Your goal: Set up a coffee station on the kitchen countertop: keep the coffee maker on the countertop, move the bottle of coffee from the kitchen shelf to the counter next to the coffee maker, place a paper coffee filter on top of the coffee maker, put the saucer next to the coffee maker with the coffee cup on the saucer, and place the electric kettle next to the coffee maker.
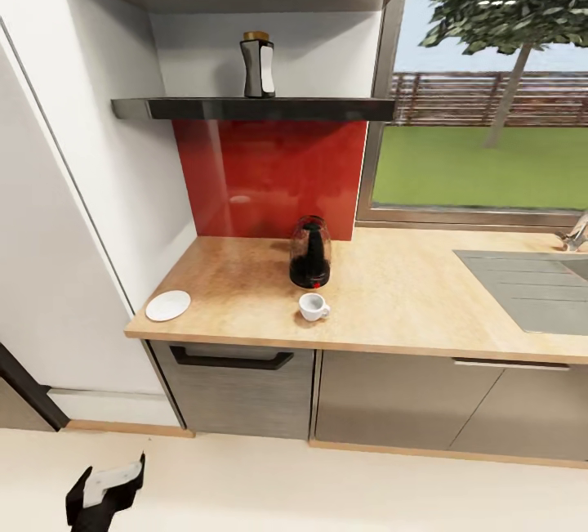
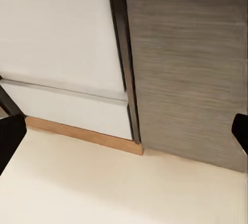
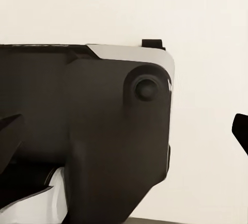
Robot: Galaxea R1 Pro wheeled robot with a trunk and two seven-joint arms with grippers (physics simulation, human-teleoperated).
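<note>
Your left gripper hangs low over the pale floor with its jaws spread wide and empty, facing the grey cabinet door; your right gripper also has its jaws spread, looking at the robot's own dark body. On the bench, the coffee cup stands just before the electric kettle, the saucer well apart at the left corner. Farther up, the bottle of coffee stands on the dark shelf.

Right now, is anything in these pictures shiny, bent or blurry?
Head view: the red backsplash shows a soft pale sheen, and the countertop edge bows, a wide-lens warp. Left wrist view: the grey cabinet door looks soft and grainy.
</note>
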